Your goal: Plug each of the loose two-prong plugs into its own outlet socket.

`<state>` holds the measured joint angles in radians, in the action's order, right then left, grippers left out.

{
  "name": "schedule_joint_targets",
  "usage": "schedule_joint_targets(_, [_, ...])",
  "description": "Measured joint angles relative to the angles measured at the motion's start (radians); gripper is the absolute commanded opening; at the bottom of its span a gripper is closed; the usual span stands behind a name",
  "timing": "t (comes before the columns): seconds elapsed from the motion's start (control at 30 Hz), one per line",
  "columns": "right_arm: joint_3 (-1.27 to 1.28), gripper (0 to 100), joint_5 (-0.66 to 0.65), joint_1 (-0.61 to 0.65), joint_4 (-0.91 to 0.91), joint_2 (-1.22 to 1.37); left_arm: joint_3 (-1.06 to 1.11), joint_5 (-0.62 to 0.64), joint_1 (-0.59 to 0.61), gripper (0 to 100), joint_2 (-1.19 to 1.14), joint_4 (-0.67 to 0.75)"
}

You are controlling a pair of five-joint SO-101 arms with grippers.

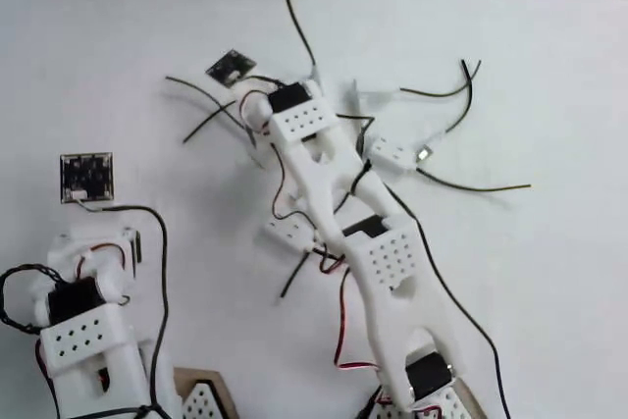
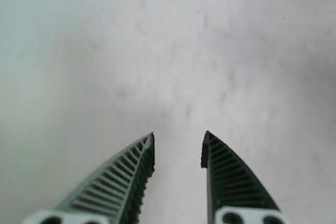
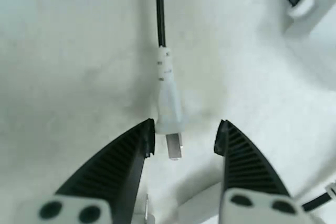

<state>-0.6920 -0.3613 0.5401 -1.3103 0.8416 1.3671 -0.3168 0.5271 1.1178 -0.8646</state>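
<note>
My right claw, jaws apart, straddles a white two-prong plug lying on the worktop; my left claw, likewise apart, hangs over the worktop.

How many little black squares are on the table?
0. One black square is the folded arm's own wrist camera board; the other, farther back, is the stretched-out arm's. Some could hide under the arms.

Overhead camera looks down; wrist cameras hug the table.
</note>
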Motion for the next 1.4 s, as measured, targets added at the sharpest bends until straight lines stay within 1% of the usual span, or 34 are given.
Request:
schedule_joint_targets(0.23, [0.000, 18.7, 0.000, 0.032, 0.002, 0.000, 0.000, 0.000, 0.000, 16, 0.000, 0.000])
schedule_joint_targets(0.4, [0.000, 18.4, 0.000, 0.040, 0.061, 0.006, 0.000, 0.000, 0.000, 16, 0.000, 0.000])
schedule_joint_targets(0.6, [-0.051, 6.8, 0.000, 0.035, 0.078, 0.081, 0.000, 0.000, 0.000, 16, 0.000, 0.000])
schedule_joint_targets(0.7, [-0.098, 7.6, 0.000, 0.031, 0.077, 0.110, 0.000, 0.000, 0.000, 16, 0.000, 0.000])
schedule_joint_targets(0.77, [-0.126, 7.2, 0.000, 0.031, 0.054, 0.121, 0.000, 0.000, 0.000, 16, 0.000, 0.000])
schedule_joint_targets(0.87, [-0.166, 1.9, 0.000, 0.031, 0.000, 0.130, 0.000, 0.000, 0.000, 16, 0.000, 0.000])
schedule_joint_targets(0.9, [-0.178, 1.5, 0.000, 0.032, -0.020, 0.132, 0.000, 0.000, 0.000, 16, 0.000, 0.000])
schedule_joint_targets(1.07, [-0.279, 4.6, 0.000, 0.032, -0.169, 0.133, 0.000, 0.000, 0.000, 16, 0.000, 0.000])
schedule_joint_targets(1.2, [-0.384, 14.3, 0.000, 0.034, -0.325, 0.133, 0.000, 0.000, 0.000, 16, 0.000, 0.000])
schedule_joint_targets(1.23, [-0.402, 15.2, 0.000, 0.034, -0.356, 0.133, 0.000, 0.000, 0.000, 16, 0.000, 0.000])
schedule_joint_targets(1.4, [-0.428, 13.4, 0.000, 0.034, -0.399, 0.133, 0.000, 0.000, 0.000, 16, 0.000, 0.000])
